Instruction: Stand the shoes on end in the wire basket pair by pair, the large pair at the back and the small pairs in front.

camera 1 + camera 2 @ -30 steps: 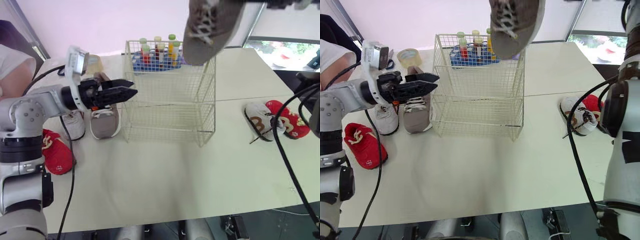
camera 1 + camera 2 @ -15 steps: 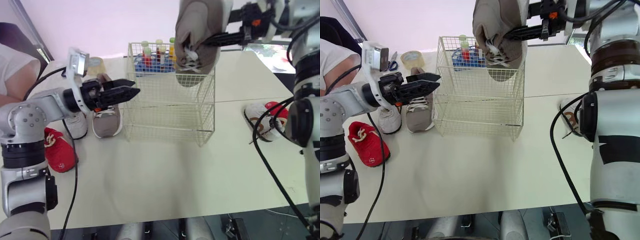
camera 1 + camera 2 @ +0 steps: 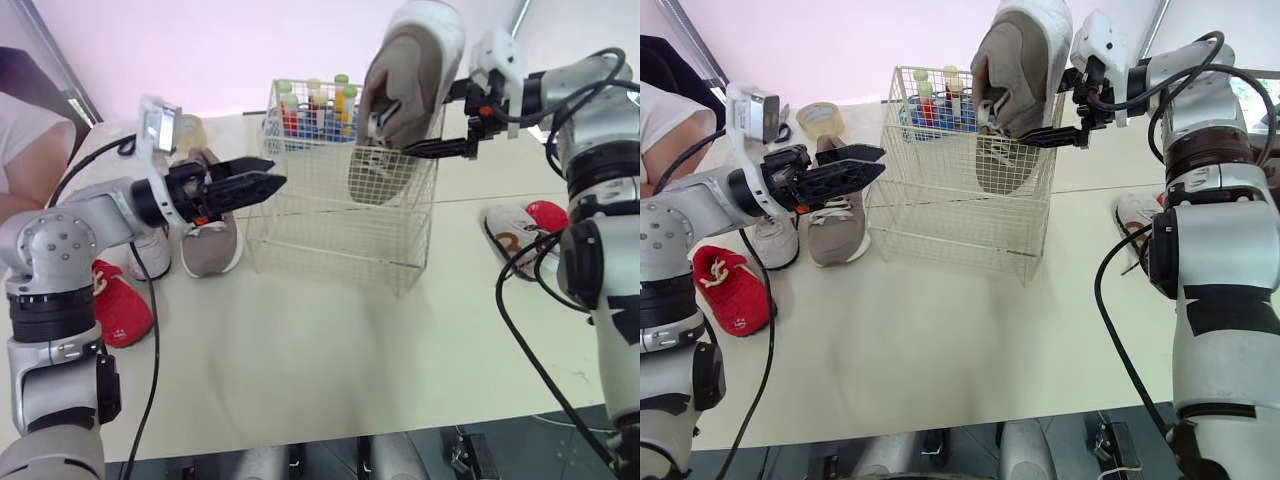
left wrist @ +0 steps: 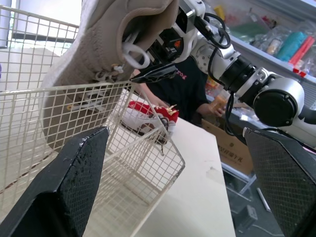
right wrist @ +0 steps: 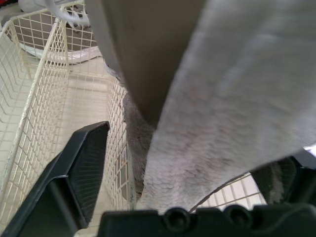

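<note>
My right gripper [image 3: 400, 128] is open beside a large grey shoe [image 3: 405, 100]. The shoe is toe down, its toe inside the right side of the wire basket [image 3: 330, 250] and its heel above the rim. The matching grey shoe [image 3: 210, 235] lies on the table left of the basket. Just above that shoe, my left gripper [image 3: 275, 172] is open with nothing in it, close to the basket's left wall. A small white shoe [image 3: 150, 250] and a red one [image 3: 120, 305] lie further left. Another small white shoe [image 3: 505, 235] and a red one [image 3: 550, 215] lie to the right.
A rack of coloured tubes [image 3: 310, 105] stands right behind the basket. A roll of tape [image 3: 818, 118] sits at the back left. A person [image 3: 25, 130] is at the table's left edge. The near half of the table is bare.
My right gripper has brought the grey shoe down from high above and lowered its toe into the basket's right side. The left gripper has barely moved.
</note>
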`<state>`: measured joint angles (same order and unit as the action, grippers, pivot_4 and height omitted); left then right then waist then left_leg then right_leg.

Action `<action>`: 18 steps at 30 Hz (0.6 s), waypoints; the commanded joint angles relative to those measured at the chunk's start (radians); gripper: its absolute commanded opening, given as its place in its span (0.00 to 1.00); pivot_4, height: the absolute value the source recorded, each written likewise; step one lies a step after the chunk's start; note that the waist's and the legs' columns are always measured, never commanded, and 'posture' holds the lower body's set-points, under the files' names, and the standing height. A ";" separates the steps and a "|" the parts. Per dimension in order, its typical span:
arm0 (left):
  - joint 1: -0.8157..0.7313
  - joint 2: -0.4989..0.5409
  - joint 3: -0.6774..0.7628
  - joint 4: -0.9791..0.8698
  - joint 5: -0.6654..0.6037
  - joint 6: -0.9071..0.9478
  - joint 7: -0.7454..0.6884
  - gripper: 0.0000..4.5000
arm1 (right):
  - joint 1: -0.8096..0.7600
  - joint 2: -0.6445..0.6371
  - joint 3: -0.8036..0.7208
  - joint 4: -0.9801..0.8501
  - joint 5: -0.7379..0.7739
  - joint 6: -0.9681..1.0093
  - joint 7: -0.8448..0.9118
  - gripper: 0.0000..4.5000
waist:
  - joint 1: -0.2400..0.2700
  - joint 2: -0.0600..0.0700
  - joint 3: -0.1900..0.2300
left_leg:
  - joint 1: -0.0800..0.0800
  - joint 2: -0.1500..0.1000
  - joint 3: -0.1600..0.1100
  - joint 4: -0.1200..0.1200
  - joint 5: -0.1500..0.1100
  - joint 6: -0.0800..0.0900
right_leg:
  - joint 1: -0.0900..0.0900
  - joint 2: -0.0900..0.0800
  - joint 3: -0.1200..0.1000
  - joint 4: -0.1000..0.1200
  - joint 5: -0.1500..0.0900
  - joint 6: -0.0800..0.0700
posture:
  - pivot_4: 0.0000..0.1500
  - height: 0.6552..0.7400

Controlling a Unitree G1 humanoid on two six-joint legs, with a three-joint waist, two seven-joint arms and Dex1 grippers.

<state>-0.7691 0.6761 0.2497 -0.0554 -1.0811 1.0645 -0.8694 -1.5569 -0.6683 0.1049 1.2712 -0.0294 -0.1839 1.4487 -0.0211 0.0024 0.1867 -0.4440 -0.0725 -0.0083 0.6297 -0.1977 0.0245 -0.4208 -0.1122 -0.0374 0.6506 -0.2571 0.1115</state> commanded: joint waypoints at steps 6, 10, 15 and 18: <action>-0.009 -0.003 0.016 -0.035 -0.022 -0.002 0.006 1.00 | -0.100 -0.084 -0.039 -0.061 -0.033 -0.058 -0.127 0.99 | 0.005 0.000 0.000 | 0.000 0.000 0.001 0.000 0.000 0.000 | -0.001 0.000 0.001 0.000 0.000 0.000 | 1.00 1.00; -0.009 -0.002 0.016 -0.039 -0.021 0.001 0.007 1.00 | -0.116 -0.137 -0.060 -0.086 -0.023 -0.049 -0.155 0.99 | 0.007 0.000 0.000 | 0.000 0.000 0.001 0.001 0.000 -0.001 | 0.000 0.000 0.001 0.000 0.000 0.000 | 1.00 1.00; -0.010 0.004 0.016 -0.037 -0.013 -0.002 0.007 1.00 | -0.042 -0.169 -0.100 -0.180 0.016 0.005 -0.151 0.99 | 0.001 0.000 0.000 | 0.000 0.000 0.001 0.000 0.000 -0.001 | 0.000 0.000 0.002 0.001 0.000 0.000 | 1.00 1.00; -0.012 0.020 0.021 -0.013 0.026 -0.031 0.010 1.00 | 0.074 -0.180 -0.153 -0.333 0.074 0.129 -0.187 0.99 | 0.003 0.000 0.000 | 0.001 0.001 0.001 0.001 0.000 0.000 | 0.000 0.000 0.002 0.001 0.000 0.000 | 1.00 1.00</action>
<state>-0.7693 0.6718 0.2481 -0.0606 -1.0726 1.0600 -0.8631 -1.5063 -0.8329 0.0003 1.0321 -0.0077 -0.1215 1.2892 -0.0184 0.0022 0.1867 -0.4430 -0.0720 -0.0069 0.6306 -0.1975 0.0244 -0.4207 -0.1121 -0.0350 0.6519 -0.2571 0.1113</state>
